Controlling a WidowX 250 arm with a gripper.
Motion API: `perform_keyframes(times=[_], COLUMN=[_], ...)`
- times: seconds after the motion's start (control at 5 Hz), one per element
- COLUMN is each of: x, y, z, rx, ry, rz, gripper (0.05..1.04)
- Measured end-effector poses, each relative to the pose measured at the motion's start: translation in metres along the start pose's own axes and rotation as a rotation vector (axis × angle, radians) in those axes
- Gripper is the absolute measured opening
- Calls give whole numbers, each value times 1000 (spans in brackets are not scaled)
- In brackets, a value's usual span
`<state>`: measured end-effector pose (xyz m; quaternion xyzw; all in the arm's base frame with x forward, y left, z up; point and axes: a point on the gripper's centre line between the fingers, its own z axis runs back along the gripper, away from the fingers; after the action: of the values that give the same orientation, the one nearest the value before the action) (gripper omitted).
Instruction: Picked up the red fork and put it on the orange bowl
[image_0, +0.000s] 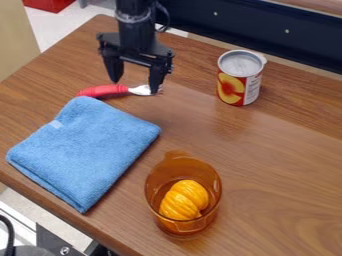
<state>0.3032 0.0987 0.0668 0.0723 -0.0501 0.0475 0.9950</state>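
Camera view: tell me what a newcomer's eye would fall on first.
Probably the folded bright blue cloth, spread over the left of the brown wooden table. Next might come the see-through orange bowl near the bottom edge, with a ridged yellow-orange thing inside. The red-handled fork also stands out, lying just beyond the cloth, by the open black gripper.

The fork (103, 90) is red along its handle and silvery at its head, the bowl (153, 189) a see-through amber orange around a yellow-orange ridged piece (184, 200), and the pincer (135, 86) black. A plain blue cloth (83, 145) bears a whitish tag (55, 124); the can (239, 82) mixes red, yellow and white under a silver-grey lid. Darker streaks of wood grain pattern the brown counter (287, 165).
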Motion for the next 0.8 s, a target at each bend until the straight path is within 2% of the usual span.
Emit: perform_keyframes(times=[0.2, 0.6, 0.8], x=[10, 18, 22], y=[17, 33, 33], z=[-12, -39, -45], rx=[-46, -99, -96], ry=[45, -43, -90], rz=[-255, -696, -726], gripper=[993, 993, 993])
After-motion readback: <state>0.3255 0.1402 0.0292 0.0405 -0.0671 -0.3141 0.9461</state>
